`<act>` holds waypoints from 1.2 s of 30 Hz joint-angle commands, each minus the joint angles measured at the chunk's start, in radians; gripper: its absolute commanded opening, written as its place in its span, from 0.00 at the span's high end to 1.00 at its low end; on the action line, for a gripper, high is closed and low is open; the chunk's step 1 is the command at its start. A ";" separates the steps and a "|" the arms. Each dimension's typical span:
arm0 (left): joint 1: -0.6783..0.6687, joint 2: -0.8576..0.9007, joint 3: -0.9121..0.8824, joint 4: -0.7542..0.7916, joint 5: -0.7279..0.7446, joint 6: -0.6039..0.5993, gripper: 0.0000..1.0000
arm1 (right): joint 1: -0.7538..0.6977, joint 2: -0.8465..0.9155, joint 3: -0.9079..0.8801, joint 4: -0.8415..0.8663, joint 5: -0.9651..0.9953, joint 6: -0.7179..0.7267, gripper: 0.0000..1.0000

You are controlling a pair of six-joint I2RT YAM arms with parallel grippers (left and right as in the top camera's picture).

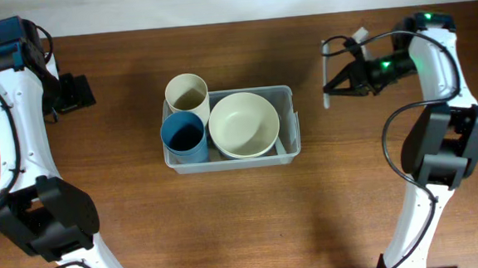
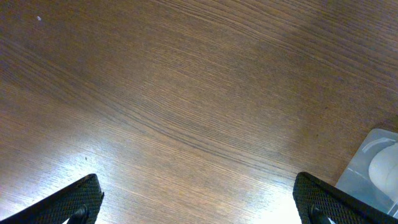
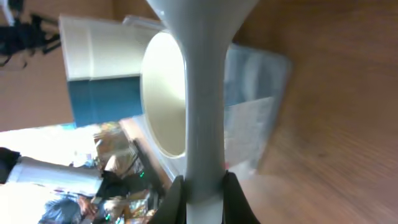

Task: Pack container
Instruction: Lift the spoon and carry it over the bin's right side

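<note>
The clear plastic container (image 1: 292, 139) sits mid-table and holds a cream cup (image 1: 186, 91), a blue cup (image 1: 183, 136) and a wide cream bowl (image 1: 243, 124). To its right, above the table, my right gripper (image 1: 337, 85) is shut on a long white utensil (image 1: 326, 95). In the right wrist view the utensil's handle (image 3: 202, 93) runs up between the fingers (image 3: 233, 193), with the container (image 3: 255, 106) and bowl (image 3: 163, 93) behind it. Far left, my left gripper (image 1: 78, 92) is open over bare wood. Its wrist view shows both fingertips (image 2: 74, 202) wide apart and a container corner (image 2: 373, 171).
Brown wooden table (image 1: 245, 225) all around the container. A pale wall edge runs along the table's far side (image 1: 214, 2). Both arm bases stand at the near left (image 1: 45, 221) and near right (image 1: 443, 146).
</note>
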 commanded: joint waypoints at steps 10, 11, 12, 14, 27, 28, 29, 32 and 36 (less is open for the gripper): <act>0.004 -0.002 0.016 0.000 0.010 -0.010 0.00 | 0.119 -0.041 0.018 -0.051 -0.092 -0.090 0.93; 0.004 -0.002 0.016 0.000 0.010 -0.010 0.00 | 0.121 -0.048 0.018 -0.051 -0.092 -0.088 0.93; 0.004 -0.002 0.016 0.000 0.010 -0.010 0.00 | 0.122 -0.060 0.018 -0.051 -0.092 -0.087 0.93; 0.004 -0.002 0.016 0.000 0.009 -0.010 0.00 | 0.122 -0.096 0.018 -0.051 -0.074 -0.079 0.93; 0.004 -0.002 0.016 0.001 0.009 -0.010 0.00 | 0.160 -0.314 -0.011 -0.051 0.128 -0.004 0.92; 0.004 -0.002 0.016 0.000 0.007 -0.010 0.00 | 0.169 -0.314 -0.020 -0.051 0.139 -0.005 0.92; 0.004 -0.002 0.016 0.000 0.007 -0.010 0.00 | 0.180 -0.314 -0.039 -0.049 0.145 -0.006 0.92; 0.004 -0.002 0.016 0.000 0.007 -0.010 0.00 | 0.201 -0.314 -0.116 0.011 0.144 0.002 0.92; 0.004 -0.002 0.016 0.000 0.007 -0.010 0.00 | 0.207 -0.314 -0.246 0.154 0.145 0.076 0.92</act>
